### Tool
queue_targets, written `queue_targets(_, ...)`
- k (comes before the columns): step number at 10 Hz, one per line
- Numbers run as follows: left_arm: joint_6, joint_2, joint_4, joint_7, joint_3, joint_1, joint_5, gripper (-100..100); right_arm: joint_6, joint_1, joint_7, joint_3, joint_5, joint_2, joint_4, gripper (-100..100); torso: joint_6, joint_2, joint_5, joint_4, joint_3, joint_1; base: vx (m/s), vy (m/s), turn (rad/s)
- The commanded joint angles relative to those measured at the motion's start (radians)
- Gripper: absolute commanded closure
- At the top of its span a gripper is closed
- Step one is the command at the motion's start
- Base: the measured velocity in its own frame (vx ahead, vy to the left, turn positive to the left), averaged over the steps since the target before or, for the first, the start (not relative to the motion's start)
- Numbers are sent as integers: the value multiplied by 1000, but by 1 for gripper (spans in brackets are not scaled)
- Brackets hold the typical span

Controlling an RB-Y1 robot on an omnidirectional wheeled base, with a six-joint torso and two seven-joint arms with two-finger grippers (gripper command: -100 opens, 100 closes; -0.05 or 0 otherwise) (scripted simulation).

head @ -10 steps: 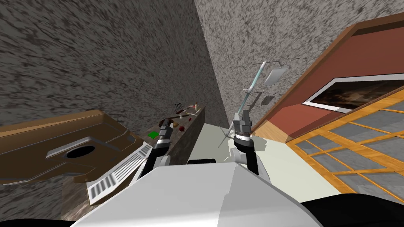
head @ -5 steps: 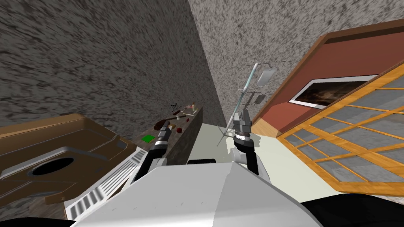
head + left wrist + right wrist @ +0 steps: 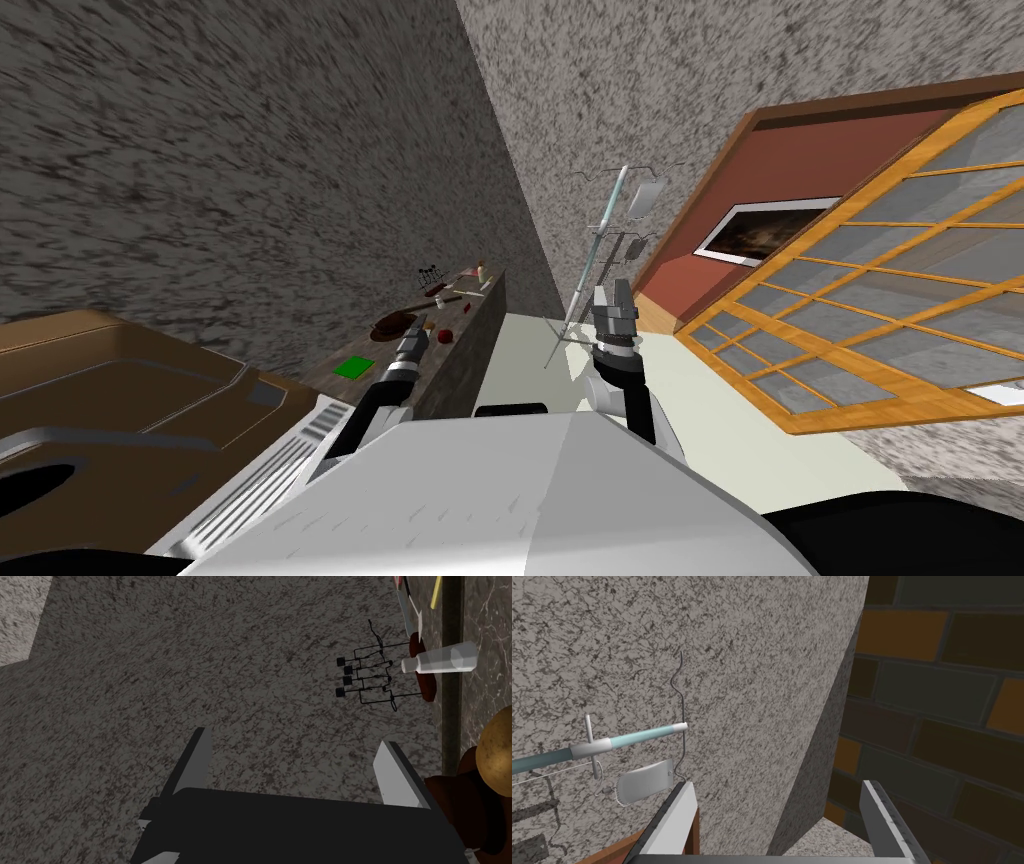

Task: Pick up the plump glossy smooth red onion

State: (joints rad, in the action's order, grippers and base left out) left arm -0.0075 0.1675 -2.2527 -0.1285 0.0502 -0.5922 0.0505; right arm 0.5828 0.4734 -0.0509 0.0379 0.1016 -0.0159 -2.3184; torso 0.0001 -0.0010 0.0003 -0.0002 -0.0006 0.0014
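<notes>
The red onion (image 3: 445, 335) is a small dark red ball on the dark stone counter (image 3: 470, 345), just right of my left gripper (image 3: 414, 328). In the left wrist view, that gripper (image 3: 295, 771) stands open with nothing between its fingers, facing the speckled wall. Beside it are a brown bowl (image 3: 460, 801) and a tan potato (image 3: 497, 758). My right gripper (image 3: 612, 300) is held up over the pale floor, right of the counter. Its fingers (image 3: 672, 816) are open and empty.
On the counter lie a green square (image 3: 352, 367), a brown bowl (image 3: 392, 323), a black wire rack (image 3: 370, 676) and a clear bottle (image 3: 440, 658). A thin stand with a teal pole (image 3: 642, 733) and a hanging bag (image 3: 644, 786) rises by the right gripper. A wood-framed window (image 3: 880, 320) lies to the right.
The whole head view has swung, so the counter and brown sink unit slid left and the window came in from the right. The right arm keeps its pose, but the left arm has shifted a little left and down in the view.
</notes>
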Motion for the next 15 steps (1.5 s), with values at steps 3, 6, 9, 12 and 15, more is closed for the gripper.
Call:
queue_targets(3, 96, 23, -15, -35, 23, -35, 29, -100, 0, 0, 0, 0, 0, 0, 0, 0, 0, 0, 0, 0, 0, 0, 9, 16, -119)
queue_targets(6, 167, 42, -22, -60, 43, -55, 51, -100, 0, 0, 0, 0, 0, 0, 0, 0, -1, 0, 0, 0, 0, 0, 5, 15, -136)
queue_targets(9, 238, 62, -28, -86, 63, -75, 74, -100, 0, 0, 0, 0, 0, 0, 0, 0, -1, 0, 0, 0, 0, 0, 7, 16, -123)
queue_targets(12, 308, 83, -34, -111, 83, -94, 97, -100, 0, 0, 0, 0, 0, 0, 0, 0, -1, 0, 0, 0, 0, 0, 8, 15, -149)
queue_targets(15, 376, 105, -39, -136, 103, -112, 119, -100, 0, 0, 0, 0, 0, 0, 0, 0, 0, 0, 0, 0, 0, 0, 6, 19, -153)
